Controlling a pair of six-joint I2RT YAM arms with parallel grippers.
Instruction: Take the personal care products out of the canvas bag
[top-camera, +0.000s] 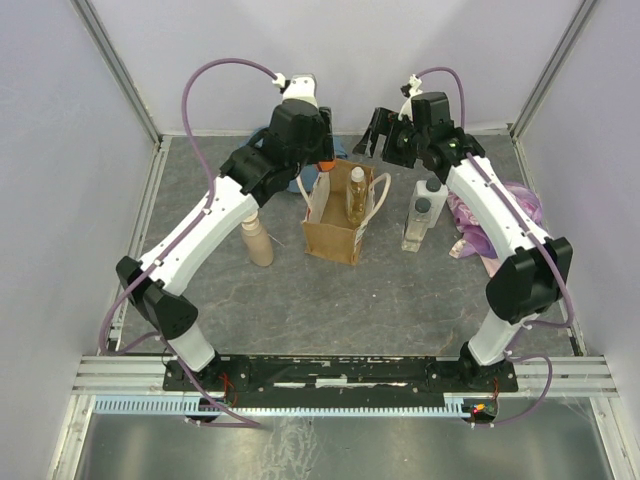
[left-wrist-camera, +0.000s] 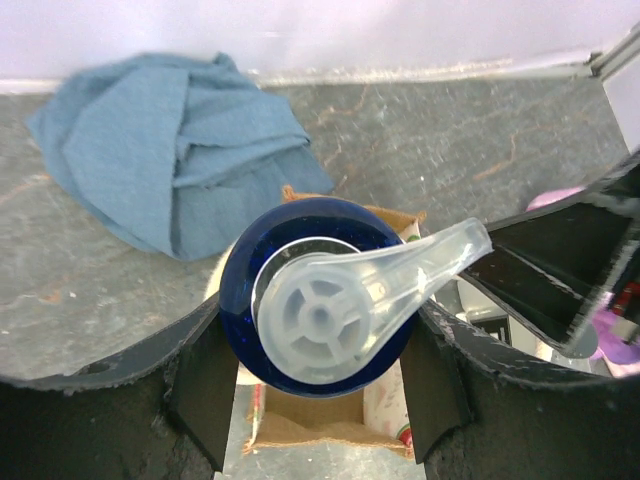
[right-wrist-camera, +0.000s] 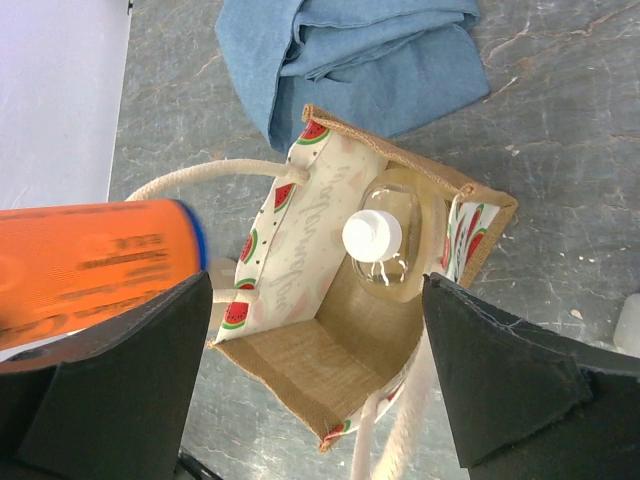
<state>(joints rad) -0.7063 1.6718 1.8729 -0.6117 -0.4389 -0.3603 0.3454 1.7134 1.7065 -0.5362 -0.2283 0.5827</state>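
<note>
Bag at mid-frame, bottles either side, cloths behind and to the right.

In the overhead view the bag (top-camera: 335, 225) stands on the table (top-camera: 300, 300) at the centre, with a bottle (top-camera: 356, 195) upright inside it (toward its right wall). A pump bottle (top-camera: 258, 240) stands just left of the bag, and a pair of bottles (top-camera: 417, 225) stands near its right. A cloth (left-wrist-camera: 170, 150) lies behind the bag, a second cloth (top-camera: 522, 203) at the frame's right. The left gripper (left-wrist-camera: 318, 390) holds a dispenser bottle (left-wrist-camera: 330, 305) over the bag's upper-left corner.
</note>
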